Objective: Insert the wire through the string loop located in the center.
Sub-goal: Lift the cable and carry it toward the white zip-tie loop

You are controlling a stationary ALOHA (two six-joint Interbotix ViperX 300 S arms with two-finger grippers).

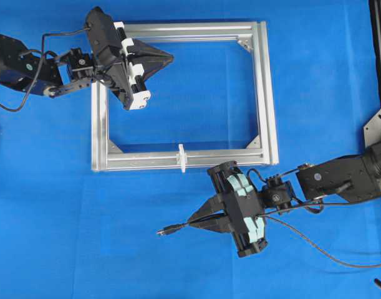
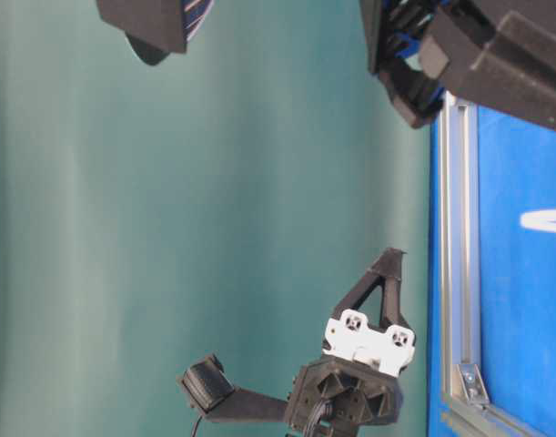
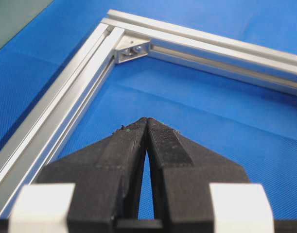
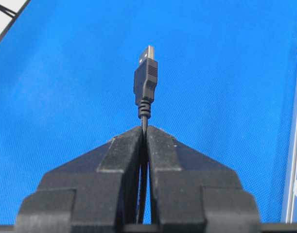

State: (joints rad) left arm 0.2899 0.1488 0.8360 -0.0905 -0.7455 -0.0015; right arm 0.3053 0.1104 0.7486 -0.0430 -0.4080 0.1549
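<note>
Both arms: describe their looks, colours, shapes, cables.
Both arms are black with loose black cables. The left gripper has black triangular fingers on white mounts; the right gripper has the same black fingers on pale mint mounts.

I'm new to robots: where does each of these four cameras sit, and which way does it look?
Overhead: hangs above, looking straight down on the blue table, aluminium frame, string loop and both arms.
Table-level: low at the table's edge, picture turned sideways, showing the left pincer against a green backdrop.
Left wrist: rides the left arm, looking past its shut, empty pincer at a frame corner.
Right wrist: rides the right arm, its pincer shut on the wire.
Shared: overhead also shows that plug.
</note>
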